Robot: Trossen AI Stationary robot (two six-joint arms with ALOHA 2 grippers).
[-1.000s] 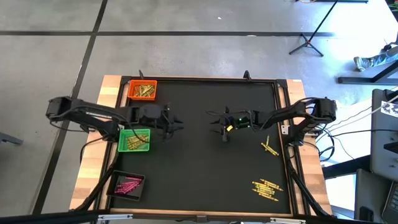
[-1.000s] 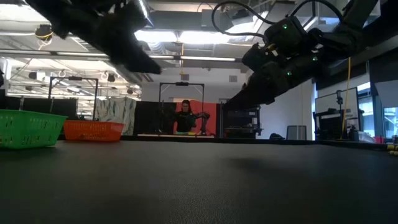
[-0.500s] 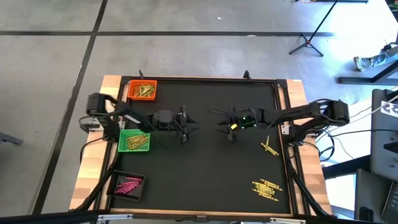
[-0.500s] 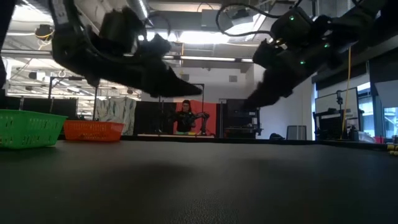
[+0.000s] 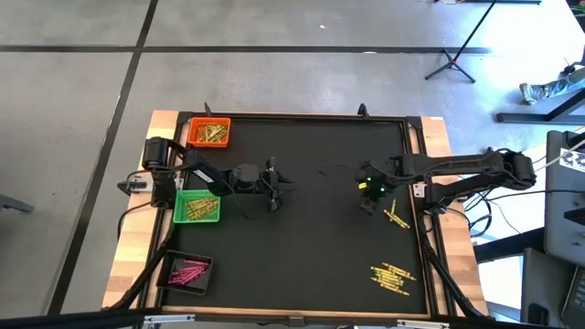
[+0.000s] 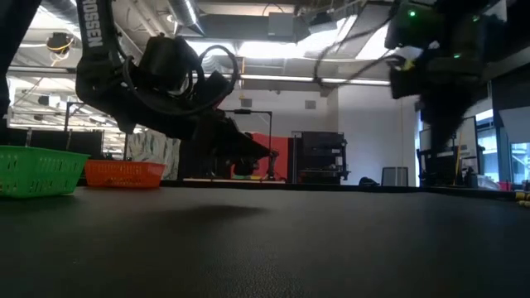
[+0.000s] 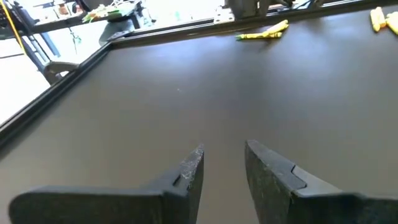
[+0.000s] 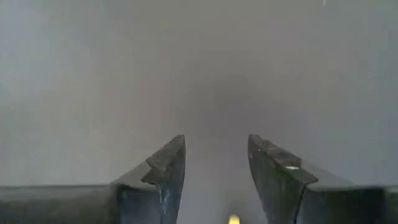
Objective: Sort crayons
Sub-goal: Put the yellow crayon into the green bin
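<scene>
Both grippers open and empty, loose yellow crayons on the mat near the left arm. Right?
Not quite. The loose yellow crayons lie on the right arm's side of the mat, close by the right gripper; the high view shows it. The rest holds: the left gripper and the right gripper are both open and empty.

Three trays stand along the counter's [image 5: 302, 265] left edge: the far tray [image 5: 209, 132] at the back, the middle tray [image 5: 197, 206] before it, the near tray [image 5: 186, 271] at the front, each with crayons in it. Loose crayons [image 5: 391, 279] lie at the front right, a smaller loose pair [image 5: 396, 218] behind them. The left end effector [image 5: 276, 185] hangs just right of the middle tray; the right end effector [image 5: 366, 203] hangs beside the loose pair.
</scene>
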